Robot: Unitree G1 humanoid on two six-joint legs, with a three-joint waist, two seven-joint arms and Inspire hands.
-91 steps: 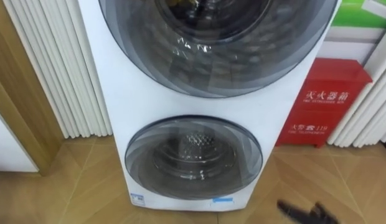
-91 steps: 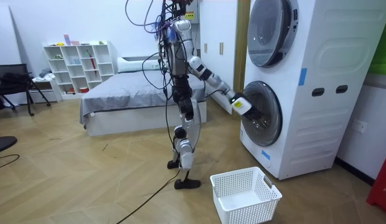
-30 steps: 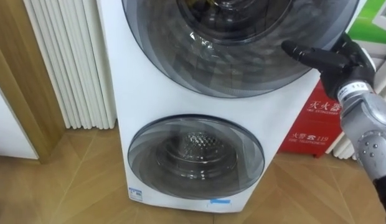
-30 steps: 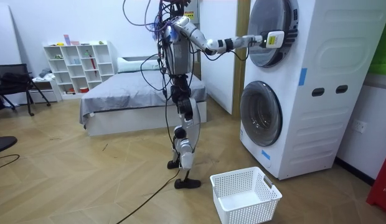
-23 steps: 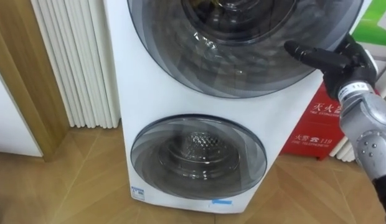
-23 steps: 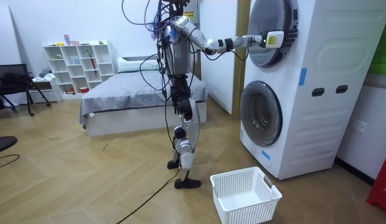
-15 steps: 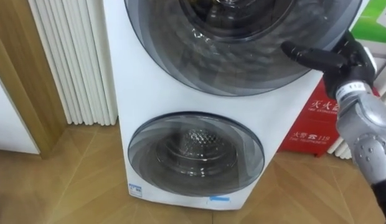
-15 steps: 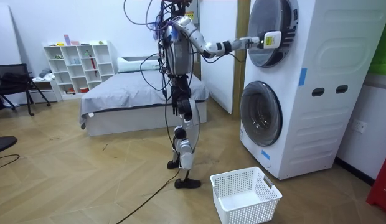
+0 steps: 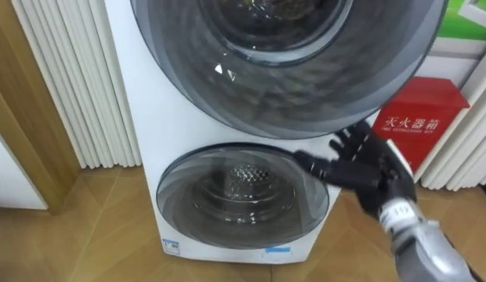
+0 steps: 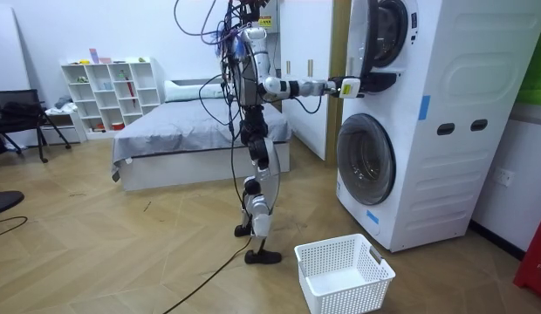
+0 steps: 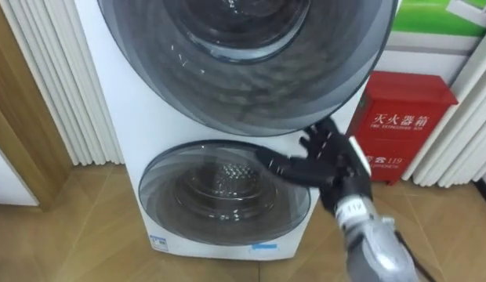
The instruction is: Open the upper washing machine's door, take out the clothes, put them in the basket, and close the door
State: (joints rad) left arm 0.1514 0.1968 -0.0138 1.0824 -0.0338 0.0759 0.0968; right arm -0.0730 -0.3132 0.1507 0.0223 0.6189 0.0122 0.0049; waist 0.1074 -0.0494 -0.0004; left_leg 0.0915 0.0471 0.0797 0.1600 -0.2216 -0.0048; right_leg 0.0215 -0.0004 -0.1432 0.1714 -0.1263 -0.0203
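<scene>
A bedroom with a wood floor (image 10: pixel 122 253): a bed (image 10: pixel 192 131), a white shelf (image 10: pixel 112 92) and a dark chair (image 10: pixel 17 113) lie at the far left of the room view. The white washer (image 9: pixel 149 117) stands at that view's right, with 2 round doors, one above the other. The robot stands upright on the near side of the bed, facing the washer, its right arm stretched out level toward it.

In the room view the upper door (image 9: pixel 282 70) is swung out from the washer front and seen edge-on. The right hand (image 9: pixel 360 168) is at its lower edge, with fingers straight and spread and holding nothing. From the head the hand shows just under the upper door's lower right rim and in front of the lower door (image 9: pixel 243 196), which is closed. I cannot tell whether the fingers touch the rim.

Clothes cannot be made out through the dark glass.

A white basket (image 10: pixel 340 262) sits on the floor near the washer. A red box (image 9: pixel 415 129) stands right of the washer, and white slats (image 9: pixel 70 86) stand to its left.
</scene>
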